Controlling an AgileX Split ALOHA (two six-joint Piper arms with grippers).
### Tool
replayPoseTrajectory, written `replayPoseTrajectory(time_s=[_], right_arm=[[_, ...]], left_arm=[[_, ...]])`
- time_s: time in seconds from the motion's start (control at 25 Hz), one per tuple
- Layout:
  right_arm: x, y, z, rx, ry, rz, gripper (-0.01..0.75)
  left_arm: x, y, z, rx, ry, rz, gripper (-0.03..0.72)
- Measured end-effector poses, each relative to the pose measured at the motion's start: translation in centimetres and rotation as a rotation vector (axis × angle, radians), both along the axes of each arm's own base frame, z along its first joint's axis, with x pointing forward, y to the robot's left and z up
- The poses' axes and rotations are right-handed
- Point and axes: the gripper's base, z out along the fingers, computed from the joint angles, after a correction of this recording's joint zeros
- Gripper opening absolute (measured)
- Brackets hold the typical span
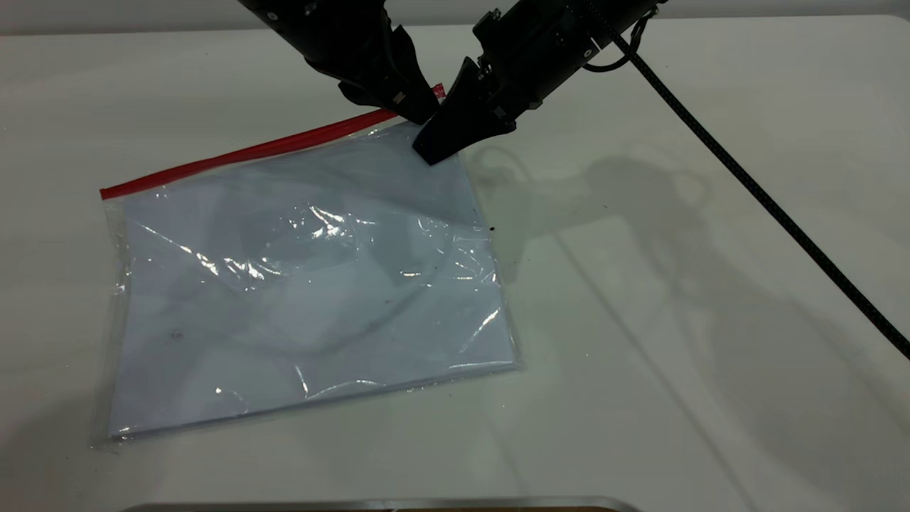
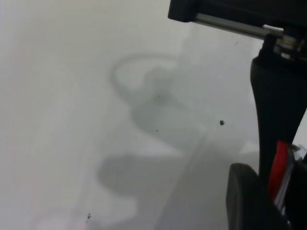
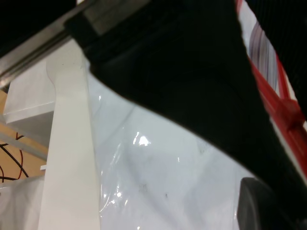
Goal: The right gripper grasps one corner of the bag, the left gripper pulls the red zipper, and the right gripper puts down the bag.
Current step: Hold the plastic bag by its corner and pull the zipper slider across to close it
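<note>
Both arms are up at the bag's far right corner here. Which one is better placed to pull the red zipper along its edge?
Left, probably. The left tool sits right on the red zipper at its right end, red strip between its fingers in its wrist view. The right tool pins the bag corner just below.

A robotics lab bench: a plain white counter (image 1: 711,107) lit hard enough to throw sharp arm shadows, a braided black cable (image 1: 768,206) trailing off toward 4 o'clock, and a metal-edged frame (image 1: 384,503) at 6 o'clock. No household furnishings show.
</note>
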Motion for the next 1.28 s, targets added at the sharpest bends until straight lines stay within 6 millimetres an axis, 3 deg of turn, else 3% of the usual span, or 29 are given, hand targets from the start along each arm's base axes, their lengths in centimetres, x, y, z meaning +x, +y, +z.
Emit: replayPoseTrajectory(time_s=[0.2, 0.52, 0.68, 0.92, 1.28], right_arm=[[0.0, 0.0, 0.0, 0.0, 0.0, 0.0, 0.037], [0.1, -0.1, 0.0, -0.001, -0.002, -0.004, 0.037], [0.4, -0.6, 0.0, 0.006, 0.006, -0.021, 0.037], [1.2, -2.6, 0.3, 0.04, 0.05, -0.071, 0.037], [3.1, -7.8, 0.2, 0.028, 0.058, -0.165, 0.037]], left_arm=[[0.0, 0.0, 0.0, 0.003, -0.001, -0.003, 0.233], [-0.1, -0.1, 0.0, 0.002, 0.002, -0.008, 0.035], [0.0, -0.1, 0.0, 0.008, -0.007, -0.01, 0.019], [0.4, 0.0, 0.3, 0.003, -0.025, 0.005, 0.019], [1.8, 2.7, 0.2, 0.03, -0.049, 0.061, 0.008]])
